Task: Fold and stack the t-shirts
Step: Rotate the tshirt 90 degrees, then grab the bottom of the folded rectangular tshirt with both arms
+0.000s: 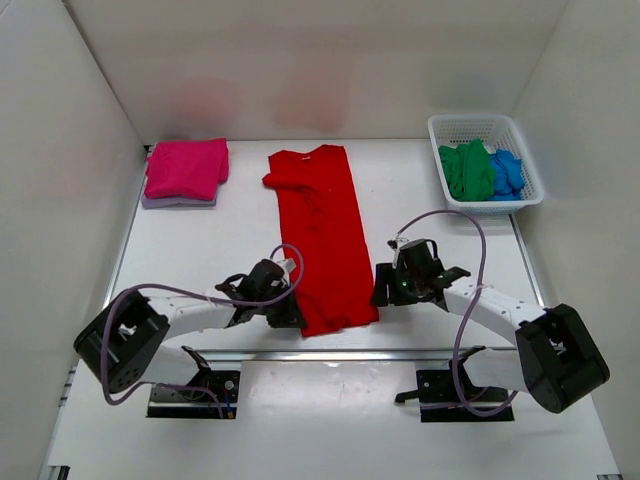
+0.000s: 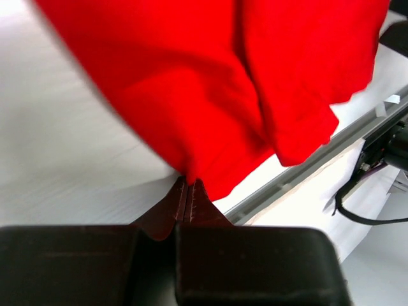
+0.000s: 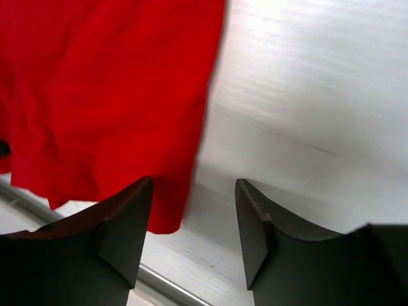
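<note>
A bright red t-shirt (image 1: 322, 240) lies lengthwise in the middle of the table, folded into a narrow strip with its collar at the far end. My left gripper (image 1: 290, 318) is at its near left corner. In the left wrist view the gripper (image 2: 189, 182) is shut, pinching the hem of the red t-shirt (image 2: 210, 83). My right gripper (image 1: 380, 292) stands open at the near right corner. In the right wrist view the gripper (image 3: 194, 191) has the red t-shirt's (image 3: 108, 89) corner just inside its left finger, with nothing gripped.
A folded magenta-pink t-shirt (image 1: 186, 167) rests at the far left on a pale lavender layer. The white mesh basket (image 1: 485, 128) at the far right holds a green t-shirt (image 1: 468, 172) and a blue t-shirt (image 1: 506, 172). A metal rail (image 1: 330, 353) runs along the near edge.
</note>
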Robot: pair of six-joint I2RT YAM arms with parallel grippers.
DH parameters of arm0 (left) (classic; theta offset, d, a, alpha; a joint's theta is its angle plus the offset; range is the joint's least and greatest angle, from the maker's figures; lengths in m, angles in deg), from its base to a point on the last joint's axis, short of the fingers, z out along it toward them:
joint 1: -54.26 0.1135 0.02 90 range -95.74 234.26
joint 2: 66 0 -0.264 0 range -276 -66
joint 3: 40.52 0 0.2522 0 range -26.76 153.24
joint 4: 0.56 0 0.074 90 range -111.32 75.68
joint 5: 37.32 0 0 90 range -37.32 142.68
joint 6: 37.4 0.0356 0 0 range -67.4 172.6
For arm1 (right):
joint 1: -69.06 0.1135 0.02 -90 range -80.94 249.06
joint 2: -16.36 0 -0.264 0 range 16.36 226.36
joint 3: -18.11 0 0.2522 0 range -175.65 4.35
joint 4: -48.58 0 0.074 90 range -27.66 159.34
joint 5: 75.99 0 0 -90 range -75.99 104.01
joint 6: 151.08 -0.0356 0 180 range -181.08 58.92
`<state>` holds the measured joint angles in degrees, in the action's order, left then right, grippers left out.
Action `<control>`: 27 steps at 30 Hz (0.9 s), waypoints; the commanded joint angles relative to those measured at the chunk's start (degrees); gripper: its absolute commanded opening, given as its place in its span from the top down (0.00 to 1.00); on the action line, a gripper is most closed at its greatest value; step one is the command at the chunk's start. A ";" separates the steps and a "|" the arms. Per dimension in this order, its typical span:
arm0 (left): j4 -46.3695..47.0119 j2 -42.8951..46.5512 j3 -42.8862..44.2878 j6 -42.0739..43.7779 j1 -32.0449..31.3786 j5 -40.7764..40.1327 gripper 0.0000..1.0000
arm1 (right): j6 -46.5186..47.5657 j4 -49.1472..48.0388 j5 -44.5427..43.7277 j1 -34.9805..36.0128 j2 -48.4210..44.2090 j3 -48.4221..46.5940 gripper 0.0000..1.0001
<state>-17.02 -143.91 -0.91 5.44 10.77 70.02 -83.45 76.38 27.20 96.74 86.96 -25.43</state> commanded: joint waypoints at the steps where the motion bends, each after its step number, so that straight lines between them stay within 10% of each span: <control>1: -3.80 3.81 -2.99 1.02 1.73 0.14 1.00 | -1.88 0.46 4.02 1.06 0.49 1.65 0.49; 12: -4.06 5.40 -4.58 0.05 1.47 -0.03 1.00 | -9.35 -3.67 6.32 8.79 0.76 4.64 0.65; 16: -7.65 7.50 -4.49 1.01 2.17 -0.90 1.00 | -9.80 -2.89 5.98 8.79 1.03 5.69 1.00; 27: -13.12 14.54 -8.18 3.12 5.34 -0.56 1.00 | -6.89 2.39 8.34 6.06 -3.99 7.80 0.99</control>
<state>-25.67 -130.41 -7.99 6.49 15.95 70.15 -92.15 73.96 36.16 102.29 83.64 -18.20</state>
